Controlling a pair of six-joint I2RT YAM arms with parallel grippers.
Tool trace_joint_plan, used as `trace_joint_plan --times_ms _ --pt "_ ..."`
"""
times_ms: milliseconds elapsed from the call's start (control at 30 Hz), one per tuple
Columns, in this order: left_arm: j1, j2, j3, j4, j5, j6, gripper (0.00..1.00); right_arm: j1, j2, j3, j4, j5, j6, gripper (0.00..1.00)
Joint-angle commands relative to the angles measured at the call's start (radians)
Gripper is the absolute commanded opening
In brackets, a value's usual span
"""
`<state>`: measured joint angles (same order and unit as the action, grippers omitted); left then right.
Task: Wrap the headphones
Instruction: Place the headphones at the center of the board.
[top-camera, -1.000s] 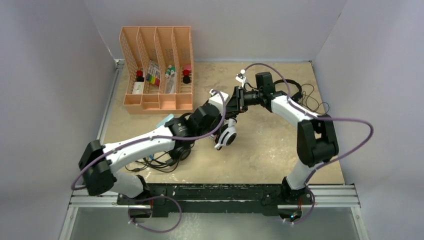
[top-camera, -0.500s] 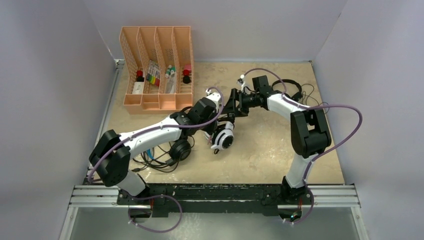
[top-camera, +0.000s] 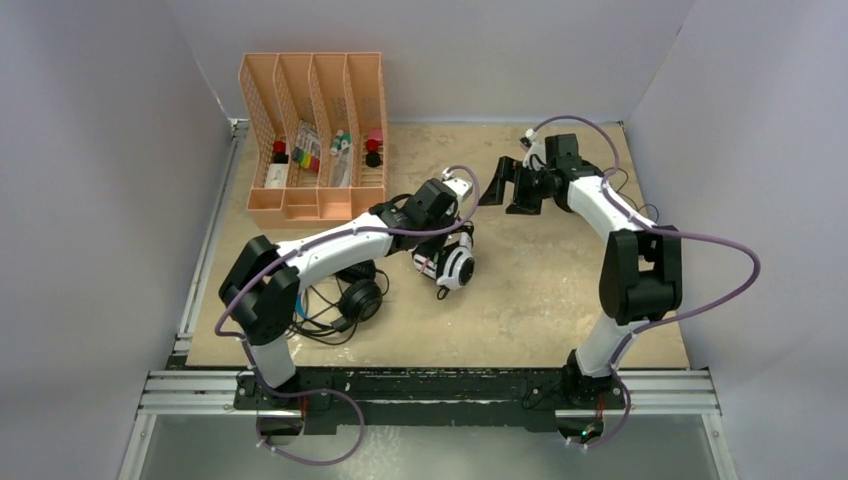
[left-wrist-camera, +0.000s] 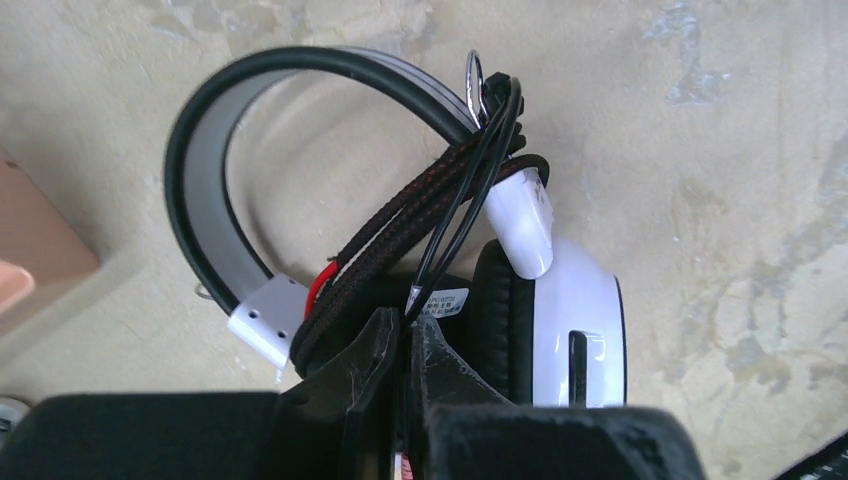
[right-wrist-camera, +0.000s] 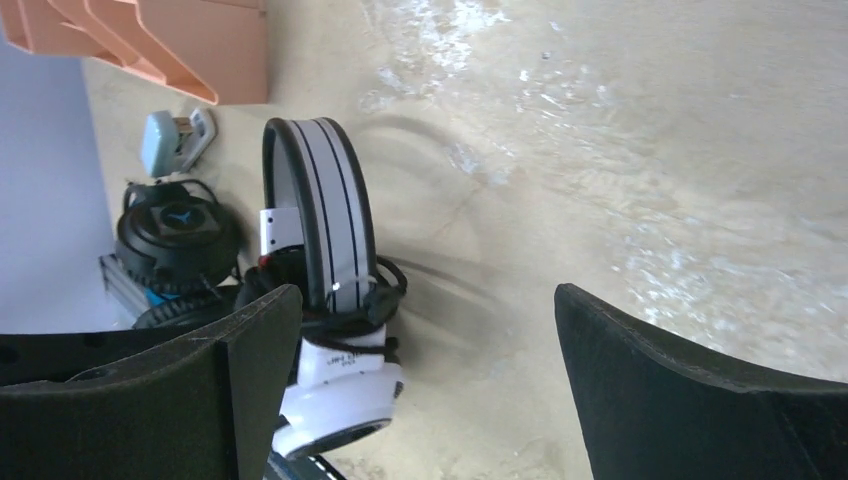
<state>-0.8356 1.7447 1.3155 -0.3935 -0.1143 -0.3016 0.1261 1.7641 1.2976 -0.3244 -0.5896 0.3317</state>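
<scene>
Two robot arms reach over a tan table (top-camera: 560, 300) in the overhead view. A white-and-black headset (top-camera: 457, 266) is near the middle, held by its cord in the left gripper (top-camera: 445, 240). The right gripper (top-camera: 515, 186) hangs apart from the headset, a short way to the right, its jaws spread wide and holding nothing. A black headset with blue trim (top-camera: 360, 299) lies on a tangle of dark cord beneath the left forearm, toward the front left. A peach file rack (top-camera: 315, 130) with small items in its slots stands in the far left corner. Seen from the left wrist, that gripper's fingertips are pressed together on a thin black cord (left-wrist-camera: 452, 235) running down from the headband. There the cord is bundled with a thicker braided cord (left-wrist-camera: 400, 215) beside a white hinge. The white ear cup sits just right of the fingertips, and the grey-lined headband arcs away over bare tabletop. Seen from the right wrist, the two black fingers (right-wrist-camera: 230, 390) stand far apart with bare table and part of the white-and-black headset between them. The white-and-black headset shows beyond the left-hand finger, its headband raised and cord bunched at its base. The blue-trimmed headset lies close behind it, though whether the two touch cannot be told. A small pale-blue object (right-wrist-camera: 162, 142) lies near the foot of the rack.
</scene>
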Motion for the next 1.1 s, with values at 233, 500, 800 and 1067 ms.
trace_joint_plan --times_ms 233,500,800,1067 --pt "0.013 0.205 0.211 -0.146 -0.095 0.181 0.0 0.004 -0.155 -0.087 -0.024 0.082 -0.084 0.98" --pt "0.016 0.267 0.226 -0.162 -0.047 0.165 0.0 0.005 -0.192 -0.109 -0.063 0.114 -0.106 0.99" --pt "0.027 0.189 0.279 -0.202 -0.165 0.125 0.22 0.005 -0.218 -0.111 -0.068 0.093 -0.114 0.99" --pt "0.028 0.188 0.336 -0.261 -0.185 0.126 0.35 0.004 -0.234 -0.131 -0.068 0.09 -0.122 0.99"
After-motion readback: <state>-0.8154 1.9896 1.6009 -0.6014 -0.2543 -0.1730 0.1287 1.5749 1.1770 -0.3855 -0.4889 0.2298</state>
